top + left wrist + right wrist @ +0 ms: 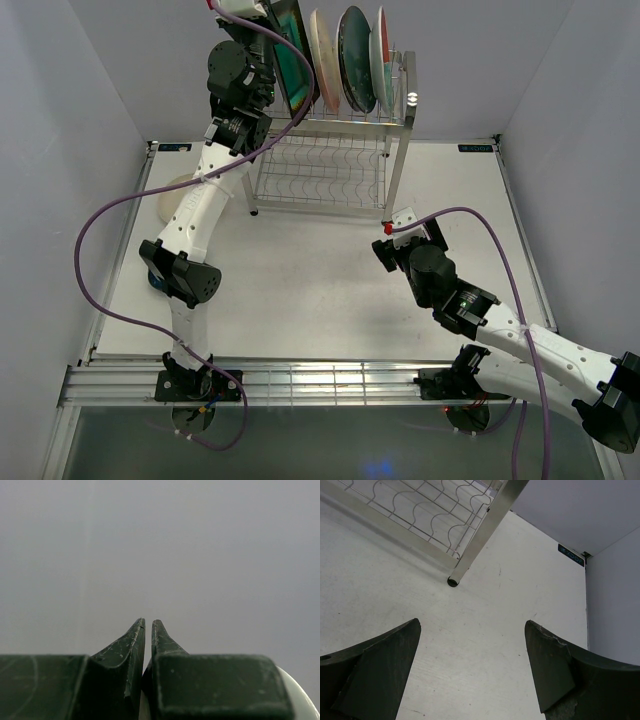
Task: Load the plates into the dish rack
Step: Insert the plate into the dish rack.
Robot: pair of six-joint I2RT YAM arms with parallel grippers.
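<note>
The dish rack (330,150) stands at the back of the table. On its top tier stand the square green plate (295,55), a pink-and-cream plate (322,55), a dark teal plate (355,58) and a red-rimmed plate (380,60). My left gripper (240,12) is raised at the top edge of the square green plate. In the left wrist view its fingers (125,655) are almost together (148,625) with a pale strip between them and a pale plate edge (302,697) below. My right gripper (395,232) is open and empty (472,630) well above the table by the rack's front right leg (470,555).
A cream plate (170,195) and a dark blue plate (155,282) lie on the table at the left, partly hidden under my left arm. The rack's lower tier (320,180) holds no plates. Grey walls close in the sides and back.
</note>
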